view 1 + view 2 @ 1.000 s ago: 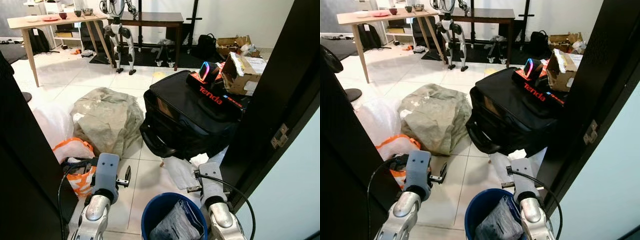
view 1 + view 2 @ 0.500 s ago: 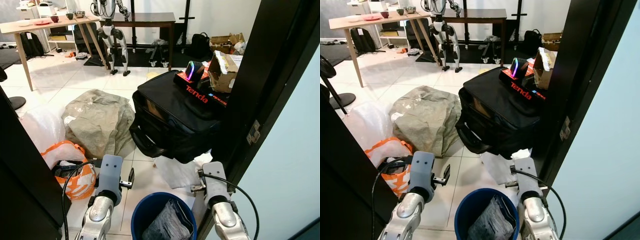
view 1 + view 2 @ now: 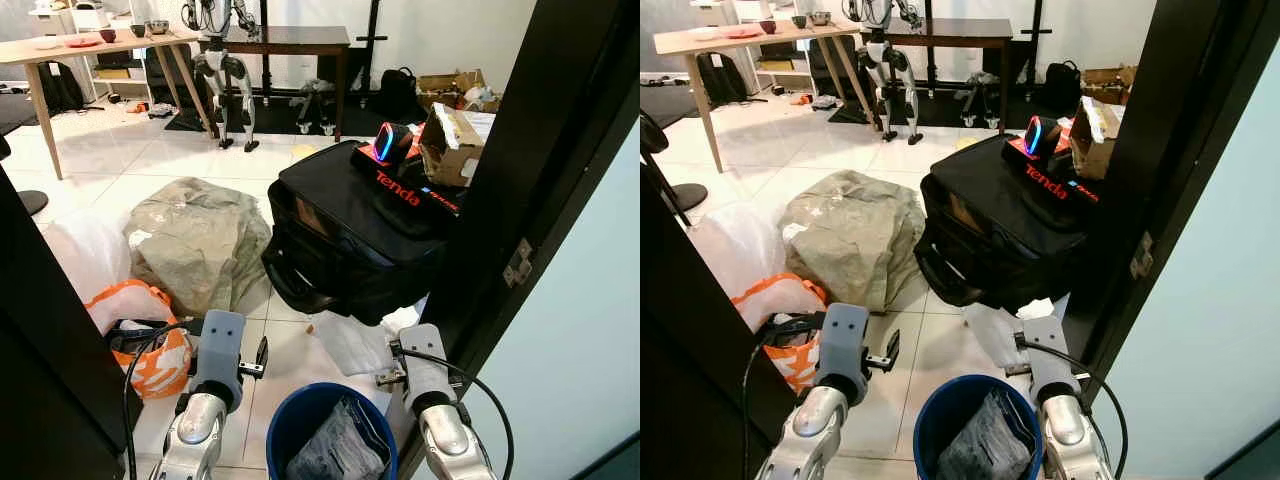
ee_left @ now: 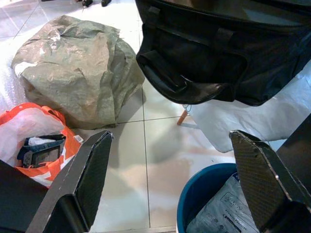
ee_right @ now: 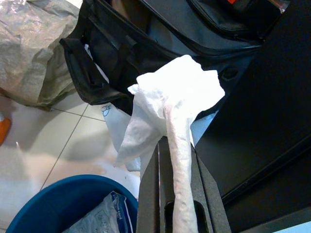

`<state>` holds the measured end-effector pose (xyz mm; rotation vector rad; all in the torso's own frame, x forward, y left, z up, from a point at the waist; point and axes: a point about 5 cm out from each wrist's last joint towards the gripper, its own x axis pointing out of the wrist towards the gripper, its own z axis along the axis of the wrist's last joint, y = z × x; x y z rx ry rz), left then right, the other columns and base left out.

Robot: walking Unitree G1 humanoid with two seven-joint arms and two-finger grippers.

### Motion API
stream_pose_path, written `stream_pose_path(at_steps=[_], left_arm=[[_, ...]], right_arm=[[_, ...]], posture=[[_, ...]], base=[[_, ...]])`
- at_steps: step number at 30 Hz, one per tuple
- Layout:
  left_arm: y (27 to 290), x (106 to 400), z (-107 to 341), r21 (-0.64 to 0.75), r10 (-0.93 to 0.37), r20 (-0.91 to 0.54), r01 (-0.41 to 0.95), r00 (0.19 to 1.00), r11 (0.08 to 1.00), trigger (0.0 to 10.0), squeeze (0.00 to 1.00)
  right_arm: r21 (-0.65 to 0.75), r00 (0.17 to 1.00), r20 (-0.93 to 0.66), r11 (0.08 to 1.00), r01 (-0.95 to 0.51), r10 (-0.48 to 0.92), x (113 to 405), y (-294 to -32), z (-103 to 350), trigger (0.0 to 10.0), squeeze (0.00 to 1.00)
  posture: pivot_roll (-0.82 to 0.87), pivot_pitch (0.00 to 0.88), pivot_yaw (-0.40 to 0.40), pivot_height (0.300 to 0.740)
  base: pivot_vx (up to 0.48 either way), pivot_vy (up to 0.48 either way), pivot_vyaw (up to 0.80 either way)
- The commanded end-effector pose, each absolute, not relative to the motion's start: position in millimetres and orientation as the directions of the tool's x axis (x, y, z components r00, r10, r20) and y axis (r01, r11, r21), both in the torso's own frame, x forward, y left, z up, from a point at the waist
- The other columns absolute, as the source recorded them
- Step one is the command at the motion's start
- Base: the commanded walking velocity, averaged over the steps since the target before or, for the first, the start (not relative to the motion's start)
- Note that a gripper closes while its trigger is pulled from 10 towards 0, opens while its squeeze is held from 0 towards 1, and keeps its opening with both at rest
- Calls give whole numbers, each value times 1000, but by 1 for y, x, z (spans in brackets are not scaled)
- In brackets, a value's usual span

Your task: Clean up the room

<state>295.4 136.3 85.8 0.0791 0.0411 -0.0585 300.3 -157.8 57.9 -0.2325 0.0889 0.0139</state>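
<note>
My right gripper [image 5: 174, 151] is shut on a crumpled white tissue [image 5: 175, 92], which sticks out past the fingertips. It hangs low at the right, just above and beyond the rim of a blue bucket [image 3: 285, 425] that holds a grey plastic bag [image 3: 330, 452]. The tissue [image 3: 405, 318] also shows in the left eye view, in front of a big black bag [image 3: 350, 230]. My left gripper [image 4: 167, 174] is open with nothing between its fingers [image 4: 85, 174], low at the left of the bucket, over bare tiles.
A grey-green sack [image 3: 195, 245], an orange-and-white bag [image 3: 140, 335] and clear plastic [image 3: 85, 250] lie on the floor at left. White plastic [image 3: 350, 345] lies under the black bag. A black-and-red box [image 3: 410, 190] and a cardboard box [image 3: 455, 140] sit on it. A dark door frame [image 3: 540, 200] stands close on the right.
The whole picture has shifted a little, so the camera moved. Both arms have moved a little at the same height, and the tissue stays in the right gripper.
</note>
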Motion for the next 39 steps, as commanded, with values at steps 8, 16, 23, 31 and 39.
stream_pose_path(at_steps=[8, 16, 23, 31, 39], left_arm=[[140, 292, 78, 91, -50, -75, 57, 996, 994, 10000, 0], [140, 293, 78, 90, -48, -78, 55, 996, 994, 10000, 0], [139, 293, 78, 94, -46, -79, 54, 996, 994, 10000, 0], [137, 294, 77, 137, -68, -91, 80, 994, 987, 10000, 0], [137, 293, 75, 103, -57, -103, 67, 993, 992, 10000, 0]], right_arm=[[-222, 990, -138, 974, -47, 16, 296, -156, 49, 10000, 0], [-223, 989, -151, 974, -48, 14, 295, -156, 47, 10000, 0], [-224, 988, -154, 974, -46, 11, 296, -156, 47, 10000, 0], [-224, 988, -154, 974, -44, 9, 296, -156, 48, 10000, 0], [-229, 988, -157, 973, -39, 2, 295, -158, 47, 10000, 0]], posture=[[-39, 104, -1, 726], [-39, 110, -1, 726], [-38, 112, -2, 726], [-39, 115, 0, 726], [-42, 115, 2, 726]], base=[[0, 0, 0], [0, 0, 0], [0, 0, 0], [0, -420, 0], [0, -120, 0]])
